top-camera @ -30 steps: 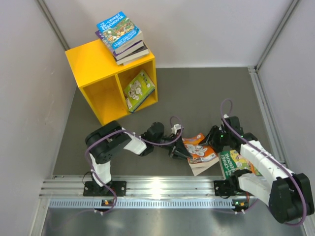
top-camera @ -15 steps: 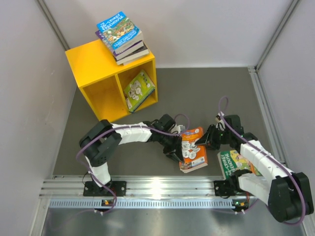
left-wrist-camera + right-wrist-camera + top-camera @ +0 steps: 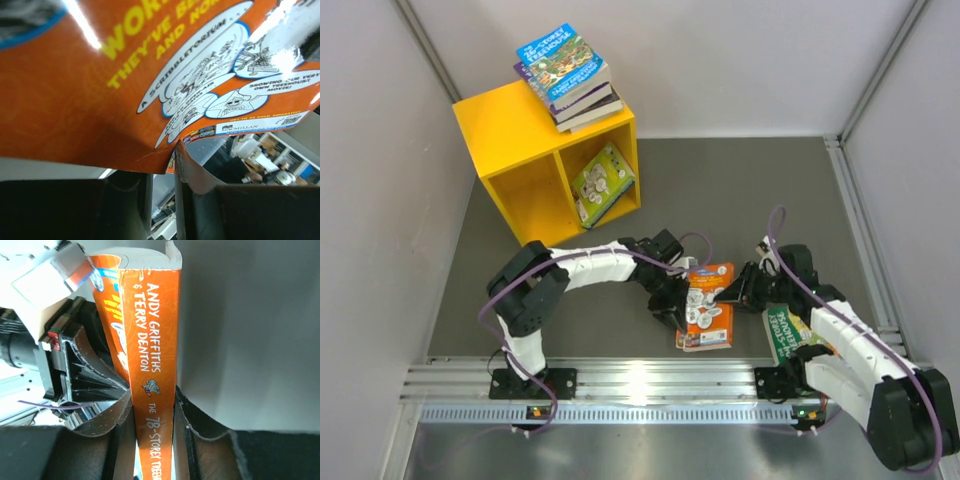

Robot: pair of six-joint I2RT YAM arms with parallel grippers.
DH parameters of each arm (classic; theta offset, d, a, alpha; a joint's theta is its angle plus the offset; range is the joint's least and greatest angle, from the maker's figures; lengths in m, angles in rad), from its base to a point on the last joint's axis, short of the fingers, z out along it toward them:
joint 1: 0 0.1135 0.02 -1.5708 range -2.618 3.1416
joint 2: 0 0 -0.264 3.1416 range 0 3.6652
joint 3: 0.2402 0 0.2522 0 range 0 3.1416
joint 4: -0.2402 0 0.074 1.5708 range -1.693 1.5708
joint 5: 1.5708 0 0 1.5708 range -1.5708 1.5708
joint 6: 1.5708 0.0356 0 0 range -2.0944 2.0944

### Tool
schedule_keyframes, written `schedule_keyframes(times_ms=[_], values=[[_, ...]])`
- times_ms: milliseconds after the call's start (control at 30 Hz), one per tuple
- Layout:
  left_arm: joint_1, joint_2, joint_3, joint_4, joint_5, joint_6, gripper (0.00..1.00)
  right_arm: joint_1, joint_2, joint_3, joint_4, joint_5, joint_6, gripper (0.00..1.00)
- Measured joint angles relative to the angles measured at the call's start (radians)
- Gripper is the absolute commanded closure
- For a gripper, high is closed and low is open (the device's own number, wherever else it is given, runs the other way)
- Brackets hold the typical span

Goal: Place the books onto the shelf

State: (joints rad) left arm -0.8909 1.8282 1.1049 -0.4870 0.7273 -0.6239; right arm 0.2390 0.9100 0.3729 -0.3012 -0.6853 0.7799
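An orange book (image 3: 706,303) is held off the table between both arms. My left gripper (image 3: 676,300) is shut on its cover edge; in the left wrist view the orange book (image 3: 100,90) fills the top, above the gripper (image 3: 175,160). My right gripper (image 3: 732,290) is shut on the spine, and the right wrist view shows the spine (image 3: 155,355) pinched between its fingers (image 3: 154,405). A green book (image 3: 788,330) lies flat under the right arm. The yellow shelf (image 3: 510,125) stands at the back left, with a lime book (image 3: 603,183) leaning in its right compartment.
A stack of several books (image 3: 565,75) sits on top of the shelf near its right end. The shelf's left compartment (image 3: 528,200) holds nothing I can see. Grey walls close in both sides, and a metal rail (image 3: 640,385) runs along the near edge.
The orange book was already held up by the left gripper, and has been turned and shifted left. The left gripper moved left and down with it, and the right gripper closed on its spine.
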Motion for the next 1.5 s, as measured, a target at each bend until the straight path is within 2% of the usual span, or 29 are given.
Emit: schedule_keyframes(times_ms=[67, 100, 167, 200, 233, 400, 567, 633, 767, 933, 1133, 1367, 1500], values=[[-0.002, -0.006, 0.053, -0.083, -0.058, 0.023, 0.88, 0.0, -0.006, 0.012, 0.0, 0.0, 0.002, 1.0], [-0.003, -0.015, 0.082, -0.129, -0.099, 0.031, 0.7, 0.0, -0.006, 0.031, -0.008, 0.0, 0.001, 1.0], [-0.006, -0.053, 0.154, -0.227, -0.22, 0.048, 0.46, 0.0, -0.006, 0.095, -0.043, 0.002, 0.002, 1.0], [-0.005, -0.079, 0.18, -0.252, -0.273, 0.06, 0.08, 0.001, -0.005, 0.135, -0.063, -0.003, 0.009, 1.0], [-0.004, -0.108, 0.214, -0.284, -0.335, 0.068, 0.01, 0.003, -0.003, 0.173, -0.084, 0.0, 0.013, 1.0], [0.009, -0.324, 0.394, -0.446, -0.674, 0.061, 0.01, 0.024, 0.025, 0.389, -0.117, 0.063, 0.085, 1.0], [0.019, -0.509, 0.563, -0.605, -0.933, 0.045, 0.01, 0.122, 0.066, 0.513, -0.002, 0.197, 0.217, 1.0], [0.023, -0.571, 0.605, -0.662, -1.02, 0.034, 0.01, 0.185, 0.124, 0.571, 0.035, 0.252, 0.251, 1.0], [0.026, -0.683, 0.628, -0.763, -1.159, -0.003, 0.01, 0.338, 0.342, 0.758, 0.096, 0.37, 0.286, 1.0], [0.026, -0.86, 0.575, -0.806, -1.265, -0.056, 0.01, 0.446, 0.578, 0.985, 0.121, 0.476, 0.287, 1.0], [0.027, -1.056, 0.55, -0.838, -1.358, -0.096, 0.01, 0.492, 0.782, 1.201, 0.121, 0.581, 0.27, 1.0], [0.027, -1.058, 0.579, -0.861, -1.384, -0.103, 0.01, 0.542, 0.911, 1.38, 0.033, 0.796, 0.195, 1.0], [0.027, -1.06, 0.613, -0.862, -1.387, -0.103, 0.01, 0.602, 0.965, 1.473, -0.016, 0.973, 0.136, 1.0]])
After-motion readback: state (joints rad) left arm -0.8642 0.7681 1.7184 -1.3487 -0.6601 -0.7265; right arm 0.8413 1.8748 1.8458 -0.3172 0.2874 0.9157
